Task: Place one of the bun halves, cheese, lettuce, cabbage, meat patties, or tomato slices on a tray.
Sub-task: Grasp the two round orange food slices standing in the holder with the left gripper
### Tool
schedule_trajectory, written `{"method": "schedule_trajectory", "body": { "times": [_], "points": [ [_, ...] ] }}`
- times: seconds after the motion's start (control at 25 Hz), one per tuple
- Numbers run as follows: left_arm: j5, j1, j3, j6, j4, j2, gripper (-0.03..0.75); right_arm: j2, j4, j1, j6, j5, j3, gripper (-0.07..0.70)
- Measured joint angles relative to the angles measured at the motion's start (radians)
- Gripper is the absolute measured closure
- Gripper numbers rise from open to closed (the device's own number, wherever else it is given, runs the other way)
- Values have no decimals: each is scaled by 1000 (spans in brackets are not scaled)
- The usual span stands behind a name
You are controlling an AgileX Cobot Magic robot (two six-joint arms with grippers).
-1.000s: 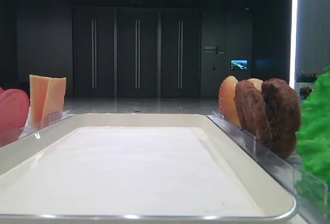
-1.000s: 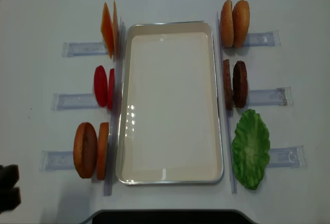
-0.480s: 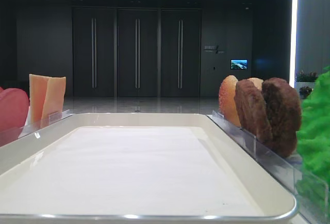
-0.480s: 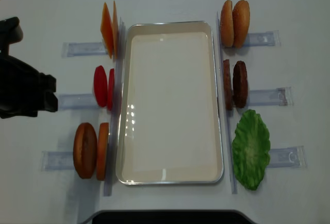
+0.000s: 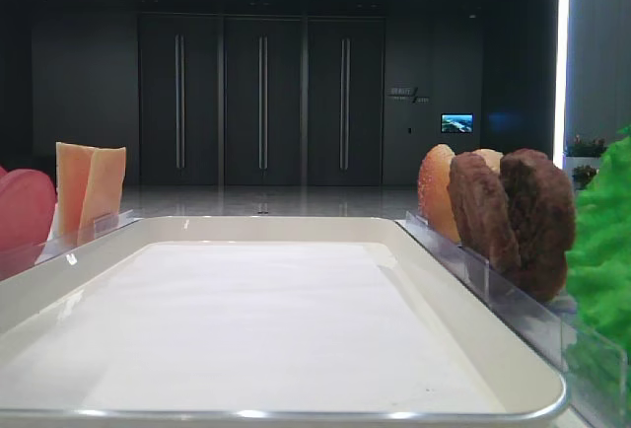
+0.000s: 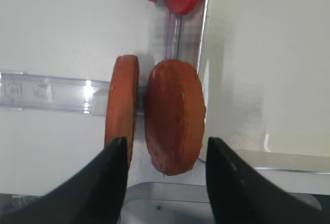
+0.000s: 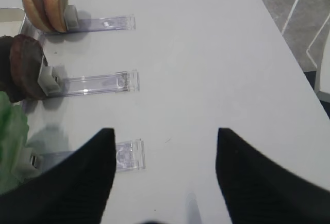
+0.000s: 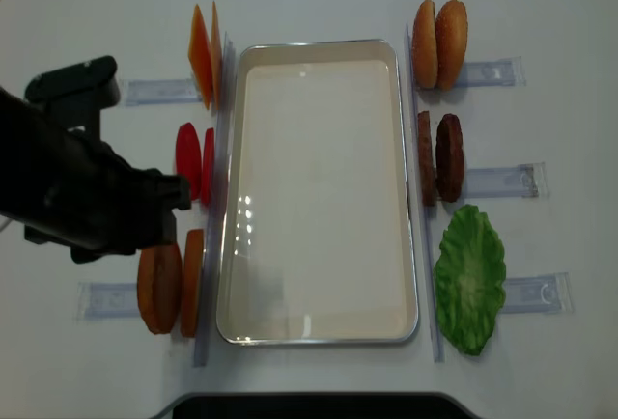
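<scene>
Two bun halves stand on edge in a clear holder left of the tray (image 8: 319, 334): a thin one (image 6: 122, 102) and a domed one (image 6: 174, 115). My left gripper (image 6: 166, 141) hangs open just above them. The domed half's near end lies between its fingers with gaps on both sides, and the left finger (image 6: 111, 177) overlaps the thin half's edge. My left arm (image 8: 87, 187) covers part of these buns (image 8: 159, 289). Off to the right, my right gripper (image 7: 165, 131) is open over bare table. Tomato slices (image 8: 190, 160), cheese (image 8: 203, 52), meat patties (image 8: 446, 156), lettuce (image 8: 470, 279) and more buns (image 8: 439, 42) flank the tray.
Clear plastic holders (image 7: 95, 82) lie along both sides of the tray, each running outward from its food. The table's right edge (image 7: 289, 43) is close to my right gripper. A grey rounded piece (image 6: 170, 203) sits below the left gripper's fingers.
My left arm has swung in from the lower left edge across the left side of the table and now sits over the bun halves. Its jaws have opened wider. The food has not moved.
</scene>
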Motion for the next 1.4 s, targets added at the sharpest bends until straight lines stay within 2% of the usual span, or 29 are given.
{"method": "schedule_trajectory", "body": {
  "times": [0.08,0.24,0.6,0.84,0.92,1.04,1.2,1.32,1.4],
  "points": [
    [13,-49,0,-65,24,15,334,0,0,0,0,0,0,222],
    [-5,-67,0,-106,26,52,334,0,0,0,0,0,0,222],
    [-101,-67,0,-109,24,204,334,0,0,0,0,0,0,222],
    [-104,-67,0,-69,24,306,338,0,0,0,0,0,0,222],
    [-105,-67,0,-59,24,324,376,0,0,0,0,0,0,222],
    [-97,-67,0,-31,28,332,571,0,0,0,0,0,0,222],
    [-87,-67,-16,-21,30,314,577,0,0,0,0,0,0,222],
    [-52,-67,-91,-15,29,283,577,0,0,0,0,0,0,222],
    [-54,-67,-170,-7,18,271,577,0,0,0,0,0,0,222]
  ]
}}
